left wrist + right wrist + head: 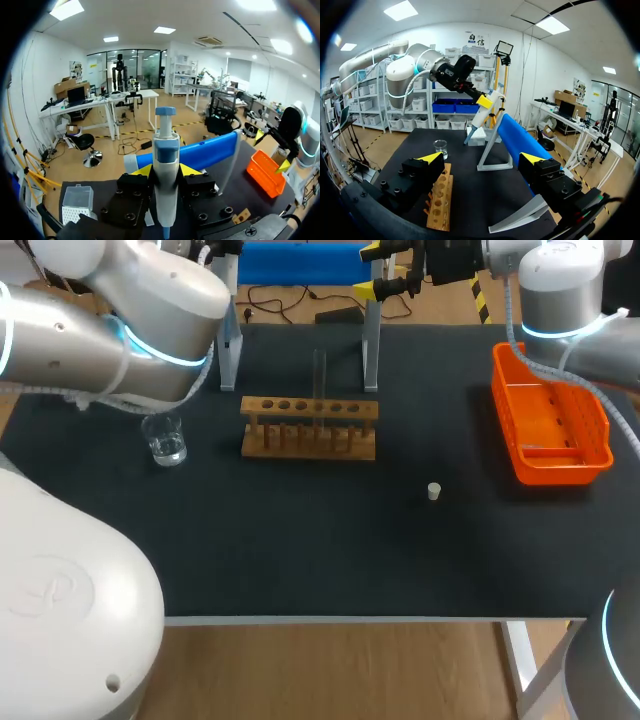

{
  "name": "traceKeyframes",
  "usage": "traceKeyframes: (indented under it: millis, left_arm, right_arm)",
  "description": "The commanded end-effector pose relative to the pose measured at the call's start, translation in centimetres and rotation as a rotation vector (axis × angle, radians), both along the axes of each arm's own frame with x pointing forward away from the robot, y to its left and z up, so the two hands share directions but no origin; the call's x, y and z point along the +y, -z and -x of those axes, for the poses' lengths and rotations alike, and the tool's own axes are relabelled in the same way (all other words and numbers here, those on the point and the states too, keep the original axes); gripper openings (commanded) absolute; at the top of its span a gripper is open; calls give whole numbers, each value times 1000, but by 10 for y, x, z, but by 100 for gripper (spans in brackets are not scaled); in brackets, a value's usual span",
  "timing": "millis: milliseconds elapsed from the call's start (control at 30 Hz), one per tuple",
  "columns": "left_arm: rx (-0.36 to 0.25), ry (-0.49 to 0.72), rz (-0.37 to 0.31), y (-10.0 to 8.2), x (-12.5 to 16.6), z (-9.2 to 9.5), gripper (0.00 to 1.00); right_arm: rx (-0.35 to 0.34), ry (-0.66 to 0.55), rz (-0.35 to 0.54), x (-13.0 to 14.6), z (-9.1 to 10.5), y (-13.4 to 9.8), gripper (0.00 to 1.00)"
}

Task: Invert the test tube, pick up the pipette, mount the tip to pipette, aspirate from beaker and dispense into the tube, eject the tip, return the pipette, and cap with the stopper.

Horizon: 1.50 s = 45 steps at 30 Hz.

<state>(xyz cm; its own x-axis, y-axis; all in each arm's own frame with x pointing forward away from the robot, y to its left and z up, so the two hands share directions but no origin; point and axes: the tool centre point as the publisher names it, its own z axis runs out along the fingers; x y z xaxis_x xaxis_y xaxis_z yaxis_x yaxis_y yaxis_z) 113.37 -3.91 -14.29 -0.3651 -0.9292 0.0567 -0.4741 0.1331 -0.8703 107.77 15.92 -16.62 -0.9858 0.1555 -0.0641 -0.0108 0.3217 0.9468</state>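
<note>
Left gripper (165,172) first: both yellow tips are clamped on the pipette (165,150), which stands upright between them, plunger up. I see no tip on its lower end, so I judge mounting comes next. The clear tip box (77,200) sits just beside my fingers at the far left edge of the table (300,560).

My right gripper (482,159) hangs at the far side with its fingers spread wide and nothing between them.

Out on the mat, the test tube (320,375) stands upright in the wooden rack (308,430), so the inverting looks done. Left to do: aspirate from the beaker (166,440) left of the rack, dispense, eject, return, and cap. The stopper (433,491) lies alone, nearer and to the right. The orange basket (550,455) is far right.

The white stand with the blue bar behind the rack is what I'd steer clear of.
</note>
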Motion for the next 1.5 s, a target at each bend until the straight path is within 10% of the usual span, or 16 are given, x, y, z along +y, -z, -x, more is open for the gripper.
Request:
traceKeyframes:
  millis: [33,900,1500]
  left_arm:
    - [20,-40,-23,4,-8,-9,0]
    - [103,-113,-84,38,-13,-45,0]
    - [143,-128,-62,61,-20,-31,0]
  right_arm:
    - [3,-3,3,-1,-1,-1,100]
    - [3,-3,3,-1,-1,-1,100]
    - [3,-3,3,-1,-1,-1,100]
